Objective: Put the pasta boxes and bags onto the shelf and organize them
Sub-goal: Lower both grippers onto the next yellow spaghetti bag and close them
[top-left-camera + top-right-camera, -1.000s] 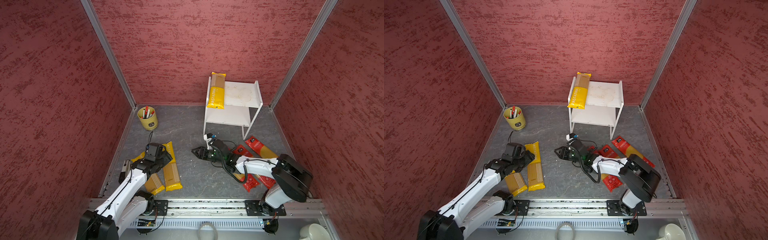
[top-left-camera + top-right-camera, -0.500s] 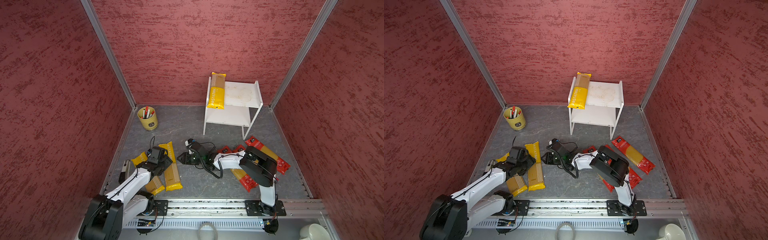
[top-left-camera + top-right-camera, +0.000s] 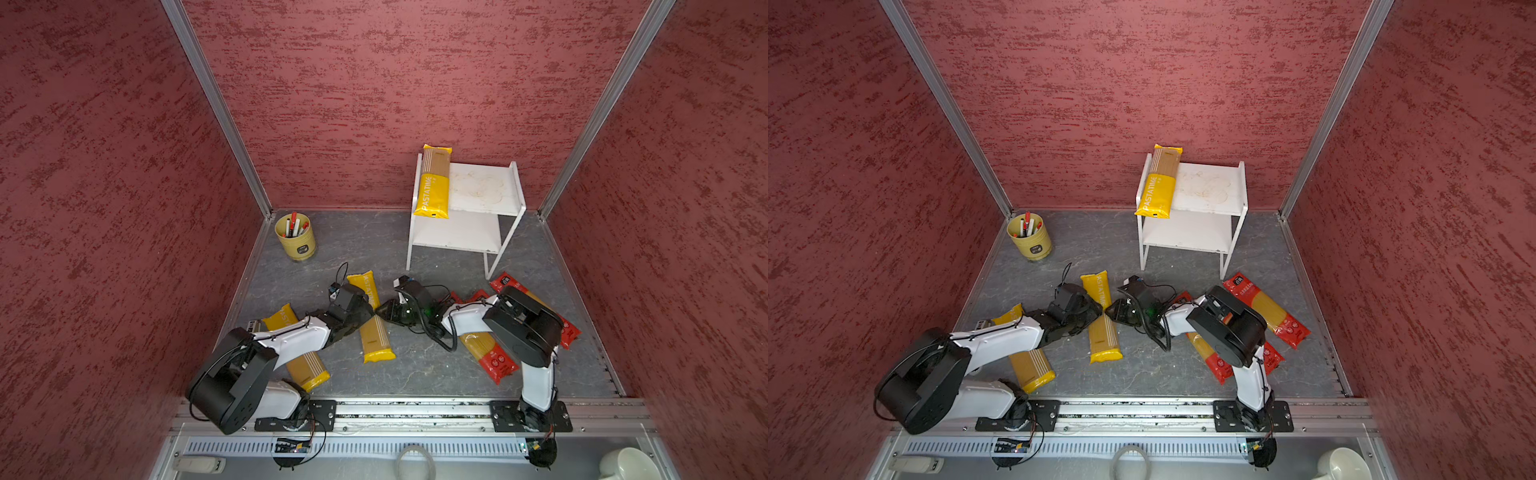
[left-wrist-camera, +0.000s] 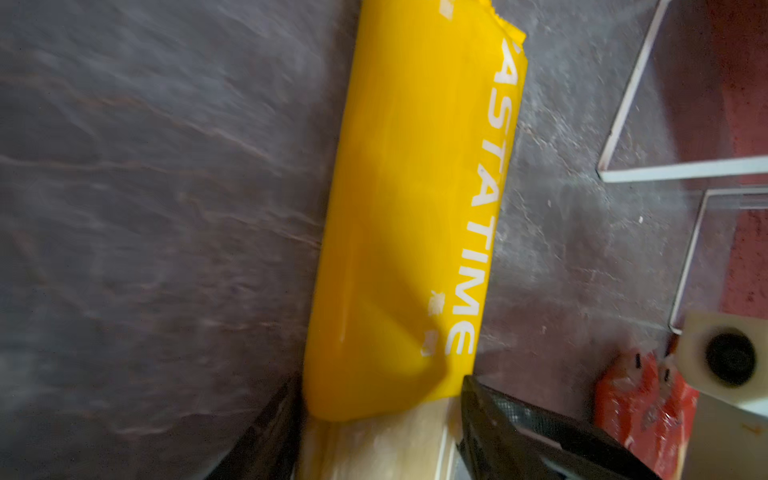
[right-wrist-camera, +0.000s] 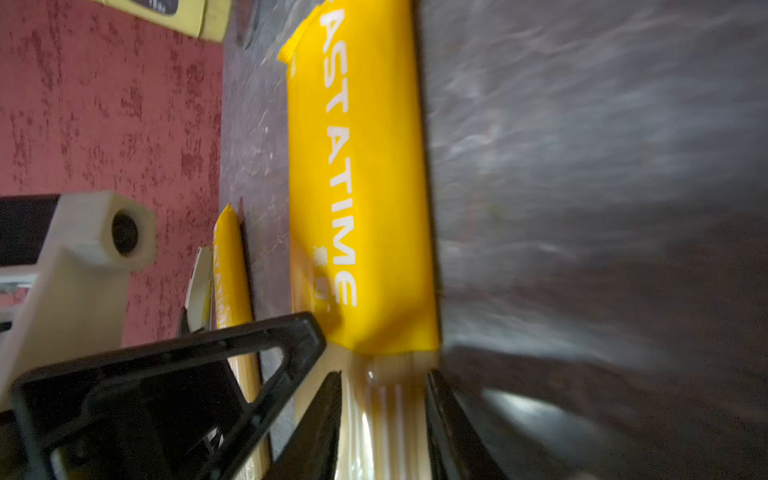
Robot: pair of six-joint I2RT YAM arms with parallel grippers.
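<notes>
Pack (image 3: 376, 338) lies flat on bench (image 3: 419, 370), lower centre in both top views. Shelf (image 3: 482, 189) sits upper right of it. Right gripper (image 5: 384, 376) pinches the tan section. Left gripper (image 4: 378, 390) straddles it, cannot tell if clamped. Advice: seat both grips square, lift level together, no twist.

Shelf (image 3: 484, 189) top board is free right of the yellow pack (image 3: 435, 187) on its left edge, lower tier bare too. Floor btwn pen cup (image 3: 296, 240) and shelf is open. Middle's cramped tho: left gripper (image 3: 368, 311) and right gripper (image 3: 383, 312) both crowd the middle yellow pack (image 3: 376, 338). Red packs (image 3: 505, 284) lie just by the shelf's front right leg.
</notes>
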